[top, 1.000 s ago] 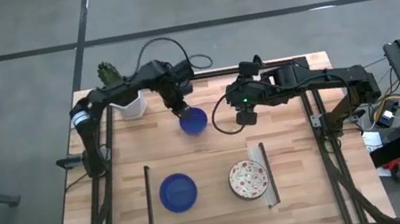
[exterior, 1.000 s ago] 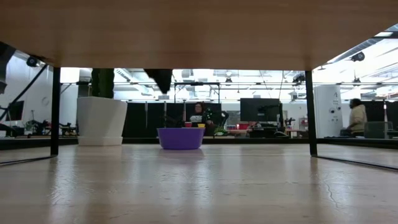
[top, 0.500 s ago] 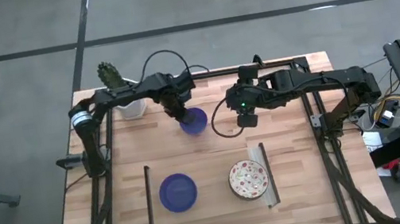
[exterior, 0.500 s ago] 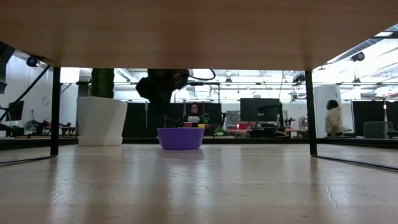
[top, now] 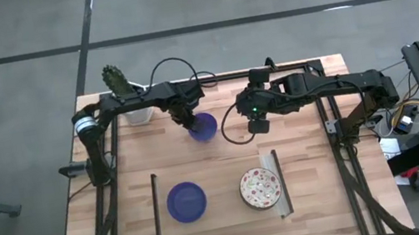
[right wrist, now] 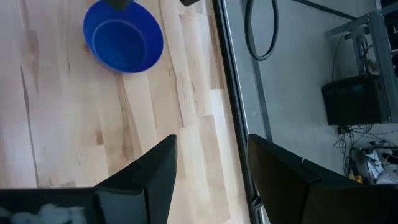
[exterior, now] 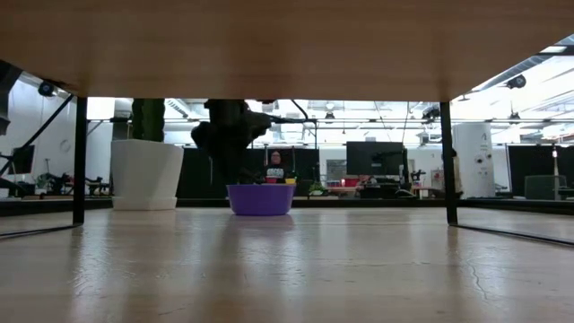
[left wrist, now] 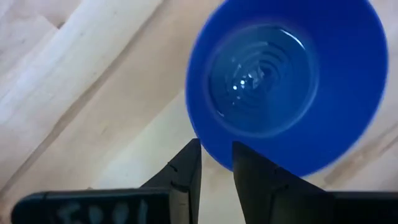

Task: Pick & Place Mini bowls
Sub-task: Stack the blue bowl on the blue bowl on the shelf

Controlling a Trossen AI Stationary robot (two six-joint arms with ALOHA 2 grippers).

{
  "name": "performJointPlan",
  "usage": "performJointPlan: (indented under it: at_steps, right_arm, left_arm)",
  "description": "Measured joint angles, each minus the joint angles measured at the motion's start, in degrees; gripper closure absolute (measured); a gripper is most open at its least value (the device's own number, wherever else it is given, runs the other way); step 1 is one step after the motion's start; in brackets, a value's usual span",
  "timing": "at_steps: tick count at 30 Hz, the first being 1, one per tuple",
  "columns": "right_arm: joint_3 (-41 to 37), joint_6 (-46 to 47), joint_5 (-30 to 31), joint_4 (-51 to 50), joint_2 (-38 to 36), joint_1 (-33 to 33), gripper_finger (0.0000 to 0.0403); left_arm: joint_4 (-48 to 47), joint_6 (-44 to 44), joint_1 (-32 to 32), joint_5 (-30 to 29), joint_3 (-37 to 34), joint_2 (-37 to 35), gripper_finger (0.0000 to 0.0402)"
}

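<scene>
A glossy blue mini bowl [top: 206, 126] [exterior: 261, 199] [left wrist: 280, 81] [right wrist: 123, 36] stands on its base at the table's far middle. My left gripper [top: 190, 121] [exterior: 235, 179] [left wrist: 216, 163] is low at the bowl's left rim and part open. A second blue mini bowl [top: 186, 201] and a white speckled mini bowl [top: 260, 188] sit side by side near the table's near edge. My right gripper [top: 257, 125] [right wrist: 208, 155] hovers open to the right of the far bowl, touching nothing. My left gripper is at the far blue mini bowl's rim [left wrist: 217, 149] on the bowl's left side. One finger [left wrist: 252, 177] is inside the bowl and the other outside, coming from above and pointing down. The bowl is upright with its base on the table.
The white cactus pot [top: 135, 110] [exterior: 146, 173] stands at the far left corner, close behind my left arm. Two dark bars [top: 157, 206] [top: 277, 183] flank the near bowls. Frame posts [exterior: 447, 161] rise at the table's sides. A person shows in the room behind.
My left gripper has come down from above onto the far blue bowl's left rim, shifting slightly. The bowl has stayed on the table.
</scene>
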Motion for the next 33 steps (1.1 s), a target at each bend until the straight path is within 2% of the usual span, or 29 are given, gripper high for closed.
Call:
performJointPlan:
  at_steps: [5, 25, 33]
  right_arm:
    - [0.0, 0.0, 0.0, 0.3, 0.0, 0.0, 0.0211]
    - [0.0, 0.0, -0.1, 0.3, 0.0, 0.0, 0.0211]
    - [0.0, 0.2, -0.1, 0.3, 0.0, 0.0, 0.0211]
  left_arm:
    - [3.1, -1.1, 0.1, -0.5, -1.6, 0.0, 0.0319]
    - [1.0, -1.9, -0.1, -2.0, -2.0, -1.7, 0.0319]
    - [2.2, -2.3, 0.0, -4.2, -4.5, -1.6, 0.0319]
